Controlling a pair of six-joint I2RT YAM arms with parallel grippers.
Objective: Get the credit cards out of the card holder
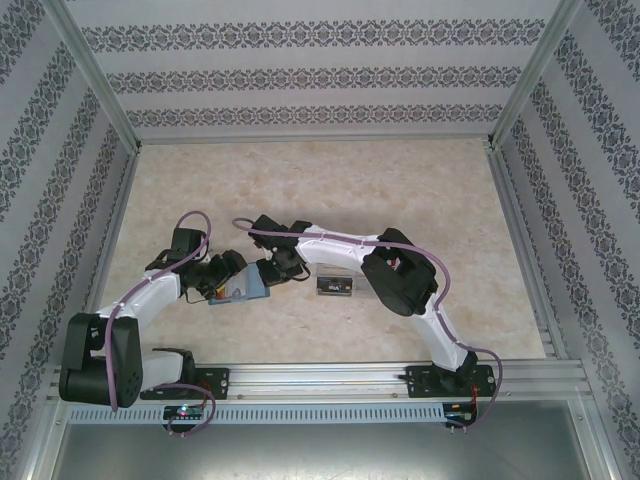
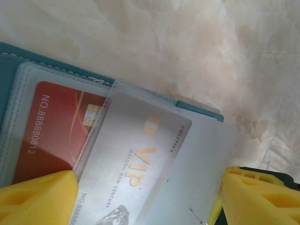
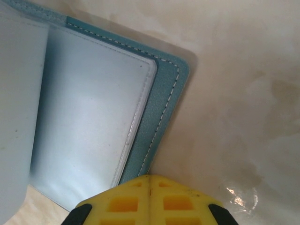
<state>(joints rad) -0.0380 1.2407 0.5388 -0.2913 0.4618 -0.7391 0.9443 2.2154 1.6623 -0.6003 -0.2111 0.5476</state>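
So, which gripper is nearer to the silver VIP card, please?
Left. The left gripper is open over the silver VIP card, a finger on either side; the right gripper is shut at the edge of the card holder.

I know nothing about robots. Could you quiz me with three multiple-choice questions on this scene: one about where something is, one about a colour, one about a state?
1. Where is the red plastic card?
A. Lying loose, outside any sleeve.
B. Inside a clear sleeve of the flat teal card holder.
C. Stuck on the wall.

2. What colour is the plastic card marked VIP?
A. Green.
B. Black.
C. Silver-grey.

3. How do the left tool's yellow fingers stand?
A. Wide apart.
B. Pressed together.
C. Closed on a pen.

Answers: 1 B, the sleeve's clear border frames the card; 2 C, its face is pale metallic grey; 3 A, one fingertip sits at each lower corner of the left wrist view.
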